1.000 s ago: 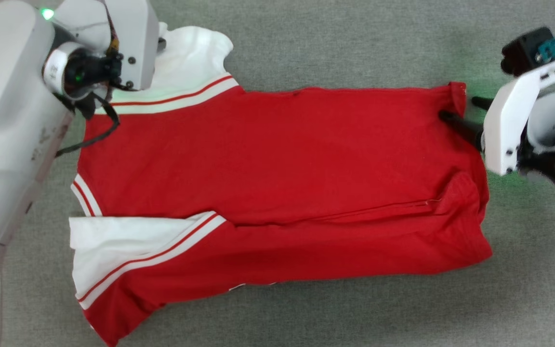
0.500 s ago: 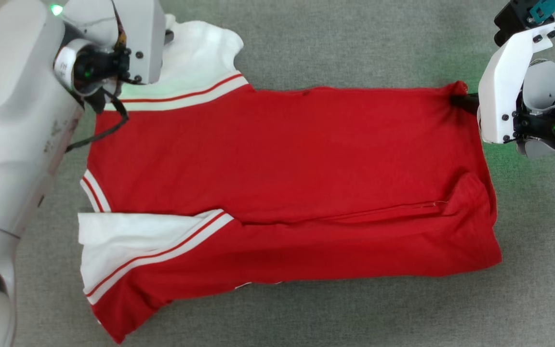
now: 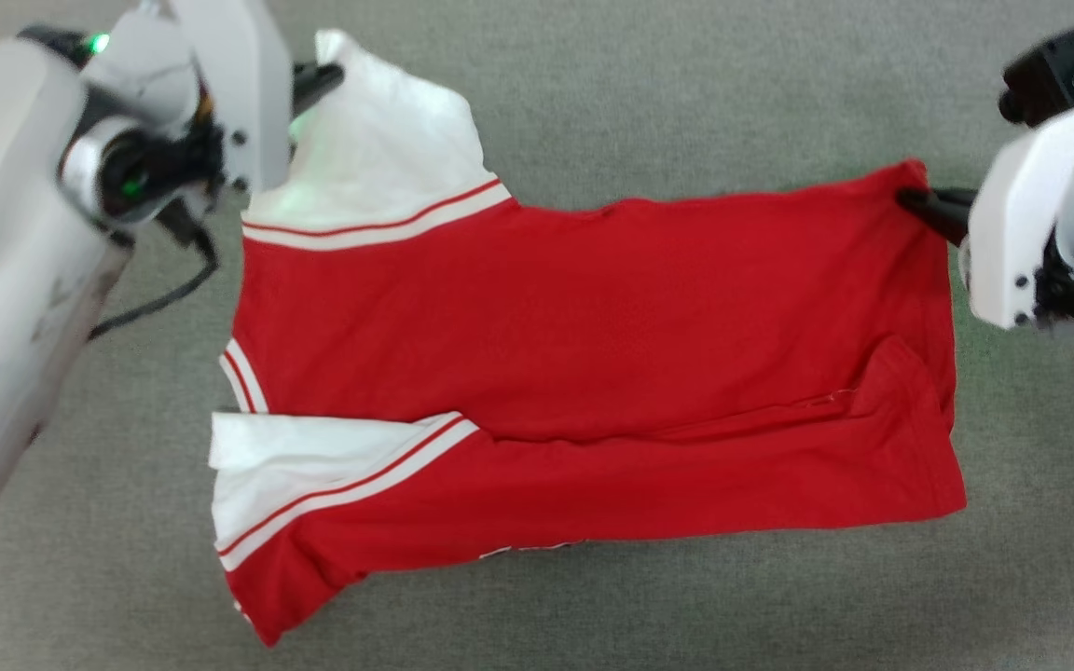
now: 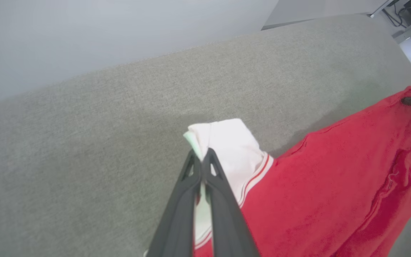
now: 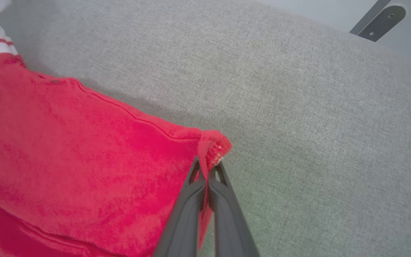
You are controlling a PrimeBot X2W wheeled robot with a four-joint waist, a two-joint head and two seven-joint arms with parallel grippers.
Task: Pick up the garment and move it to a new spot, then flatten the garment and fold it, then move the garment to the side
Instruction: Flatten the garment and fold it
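**Both far corners pinched, and those grips look skimpy**

Starting closest to the robot: the small red jersey-style shirt with white sleeves and red-white stripe trim (image 3: 593, 326) lies lengthwise on the grey cloth-covered counter (image 3: 686, 84), spanning the stretch between the two end effectors. Its near long side is doubled over onto the body. The near white sleeve (image 3: 295, 457) is folded in with it, on the robot's side of the left end effector (image 4: 202, 154).

Further out, that left end effector is clamped tight on the tip of the far white sleeve (image 3: 378, 140). The right end effector (image 5: 209, 166) is pinched closed on the far hem corner (image 3: 910, 177). Both corners look raised a bit off the counter, going by the shadows under the cloth.

What worries me is that both bites are tiny, right at the fabric's edge. Pull the two apart too hard and a corner could pop out, and my guess is the right one goes first. The near fold is also just lying loose, so dragging the shirt could bunch it up or flip it open.
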